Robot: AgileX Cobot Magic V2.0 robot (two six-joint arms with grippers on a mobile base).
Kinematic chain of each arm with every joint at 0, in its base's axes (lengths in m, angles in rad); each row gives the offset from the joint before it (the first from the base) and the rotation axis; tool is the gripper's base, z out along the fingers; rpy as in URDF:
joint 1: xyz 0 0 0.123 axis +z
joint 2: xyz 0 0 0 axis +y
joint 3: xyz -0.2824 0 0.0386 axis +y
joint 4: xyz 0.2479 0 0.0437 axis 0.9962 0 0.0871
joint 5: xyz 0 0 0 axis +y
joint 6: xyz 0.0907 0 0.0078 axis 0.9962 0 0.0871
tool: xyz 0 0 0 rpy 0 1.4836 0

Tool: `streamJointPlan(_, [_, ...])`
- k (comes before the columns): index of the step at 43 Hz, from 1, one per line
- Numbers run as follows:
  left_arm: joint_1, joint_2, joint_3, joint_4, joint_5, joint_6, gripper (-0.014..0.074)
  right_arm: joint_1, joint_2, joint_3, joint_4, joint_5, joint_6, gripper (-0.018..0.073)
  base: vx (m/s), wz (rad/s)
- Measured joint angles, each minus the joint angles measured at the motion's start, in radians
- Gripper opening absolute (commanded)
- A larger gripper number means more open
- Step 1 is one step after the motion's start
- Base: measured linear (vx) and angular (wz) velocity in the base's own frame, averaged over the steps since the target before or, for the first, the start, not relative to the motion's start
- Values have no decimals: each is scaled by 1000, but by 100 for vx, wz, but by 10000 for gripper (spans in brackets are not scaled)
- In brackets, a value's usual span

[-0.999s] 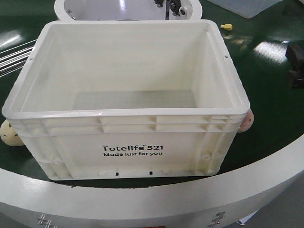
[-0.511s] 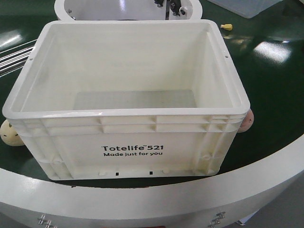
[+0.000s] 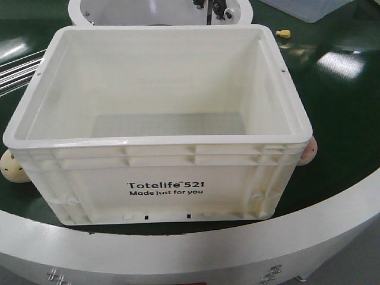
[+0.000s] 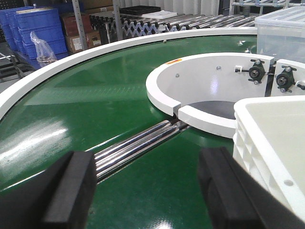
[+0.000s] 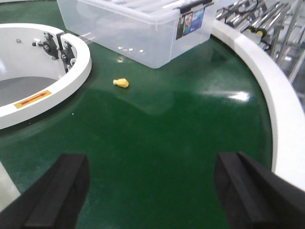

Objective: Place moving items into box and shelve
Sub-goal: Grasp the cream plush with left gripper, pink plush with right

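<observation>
Your L gripper and R gripper: both spread wide, holding nothing, over green belt. White box mid-belt. Tan lump just beside its near-left corner, pink lump beside near-right; both outside.

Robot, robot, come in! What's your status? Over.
Both open, empty: left pincer, right pincer. The box looks empty; pale lump and pinkish lump outside on the belt, one at each side. Nothing over the opening.

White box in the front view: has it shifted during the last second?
No. The white box sits in the same spot against the white outer rail and the inner ring; its rim corners line up as before.
</observation>
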Motion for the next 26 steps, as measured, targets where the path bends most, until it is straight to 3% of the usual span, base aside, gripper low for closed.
streamJointPlan(7, [0, 0, 0, 0, 0, 0, 566, 9, 116, -72, 54, 66, -25, 578, 0, 0])
streamJointPlan(19, [0, 0, 0, 0, 0, 0, 564, 105, 296, -135, 163, 168, -196, 578, 0, 0])
streamJointPlan(20, [0, 0, 0, 0, 1, 0, 564, 136, 411, -137, 322, 223, -309, 578, 0, 0])
streamJointPlan(26, [0, 0, 0, 0, 1, 0, 564, 136, 449, -137, 412, 253, -381, 571, 0, 0])
